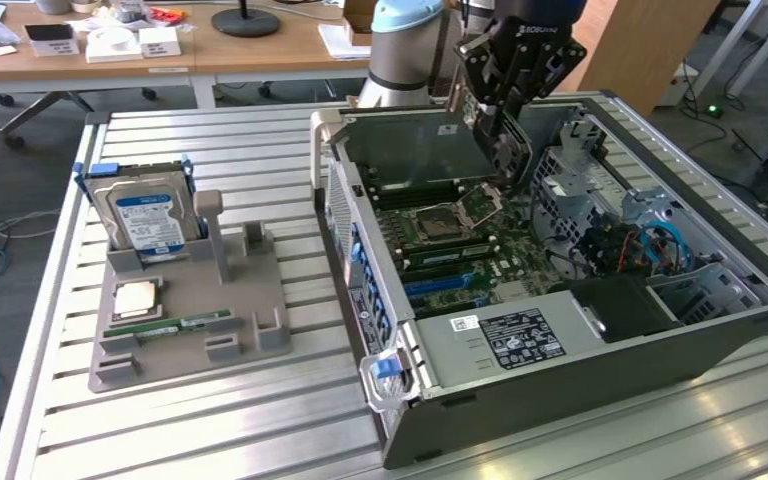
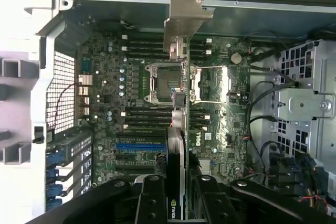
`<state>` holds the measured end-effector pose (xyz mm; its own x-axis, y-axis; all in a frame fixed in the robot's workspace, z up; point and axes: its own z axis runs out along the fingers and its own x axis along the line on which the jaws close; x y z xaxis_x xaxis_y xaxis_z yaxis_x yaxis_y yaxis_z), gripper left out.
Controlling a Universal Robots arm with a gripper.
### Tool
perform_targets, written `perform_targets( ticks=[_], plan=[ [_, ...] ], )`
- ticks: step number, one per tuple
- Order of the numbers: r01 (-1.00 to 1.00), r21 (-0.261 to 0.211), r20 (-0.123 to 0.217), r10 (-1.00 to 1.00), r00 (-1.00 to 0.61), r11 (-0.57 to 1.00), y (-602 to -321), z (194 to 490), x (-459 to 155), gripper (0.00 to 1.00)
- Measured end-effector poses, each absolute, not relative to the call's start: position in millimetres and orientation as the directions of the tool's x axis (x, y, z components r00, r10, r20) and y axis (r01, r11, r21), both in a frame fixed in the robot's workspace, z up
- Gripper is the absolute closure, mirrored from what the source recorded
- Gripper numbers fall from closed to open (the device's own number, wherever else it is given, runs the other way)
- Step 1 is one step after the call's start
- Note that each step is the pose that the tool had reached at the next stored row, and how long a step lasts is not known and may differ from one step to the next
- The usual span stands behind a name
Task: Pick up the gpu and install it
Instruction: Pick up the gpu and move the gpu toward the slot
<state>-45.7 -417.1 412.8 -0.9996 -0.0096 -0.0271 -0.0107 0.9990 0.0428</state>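
Hanging edge-on inside the open computer case, the gpu is clenched between the fingers of the hand. It is above the motherboard, across the processor socket, and is seated in no slot. The card looks thin and dark, with a pale metal bracket at its far end. The likely risk is misalignment: if the card goes down off the line of the blue slot, its edge could strike the socket or nearby parts, or the bracket could catch the case wall. The case lies on the slatted table.
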Motion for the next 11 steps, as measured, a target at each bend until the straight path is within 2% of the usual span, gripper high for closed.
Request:
perform_targets(
  ticks=[11],
  plan=[
    [-0.011, 0.043, -0.027, -0.009, -1.000, 0.999, -416.9, 412.8, -41.8, 0.74]
  ],
)
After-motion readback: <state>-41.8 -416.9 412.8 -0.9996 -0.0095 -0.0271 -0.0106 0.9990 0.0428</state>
